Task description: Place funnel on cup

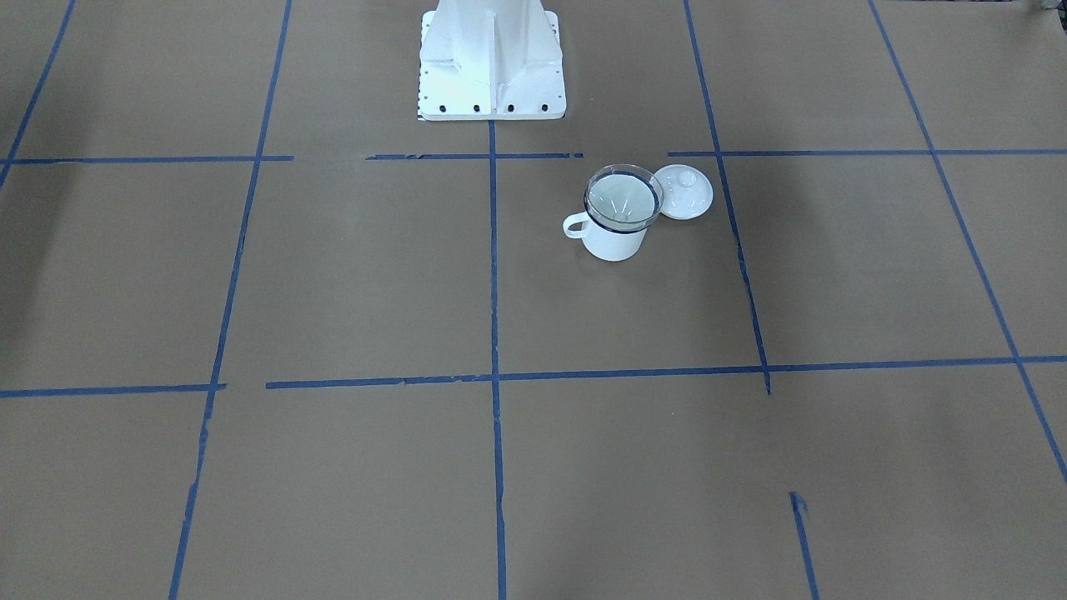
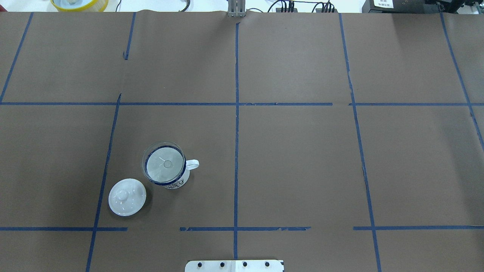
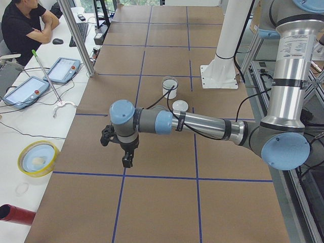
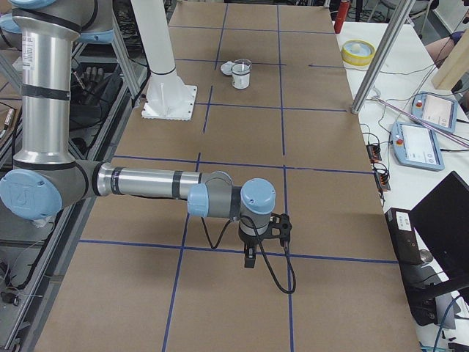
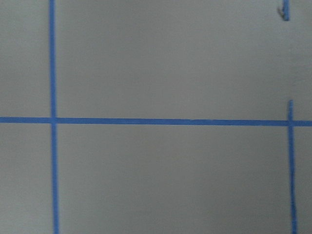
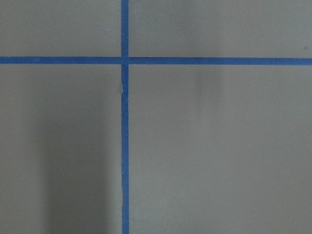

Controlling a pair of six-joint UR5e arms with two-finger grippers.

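Note:
The clear funnel (image 1: 623,198) sits upright in the mouth of the white enamel cup (image 1: 615,240), spout down inside it. Both show in the overhead view, funnel (image 2: 163,163) on cup (image 2: 178,183), with the handle pointing right. They look small in the exterior left view (image 3: 169,87) and the exterior right view (image 4: 241,74). My left gripper (image 3: 126,162) hangs over bare table, far from the cup. My right gripper (image 4: 249,260) hangs over bare table at the other end. Both show only in the side views, and both are open. The wrist views show only brown table and blue tape.
A round white knobbed lid (image 2: 127,197) lies on the table just beside the cup. The robot's white base (image 1: 492,75) stands at the table's edge. A yellow bowl (image 3: 38,158), tablets (image 3: 62,70) and a seated operator (image 3: 23,23) are on the side bench.

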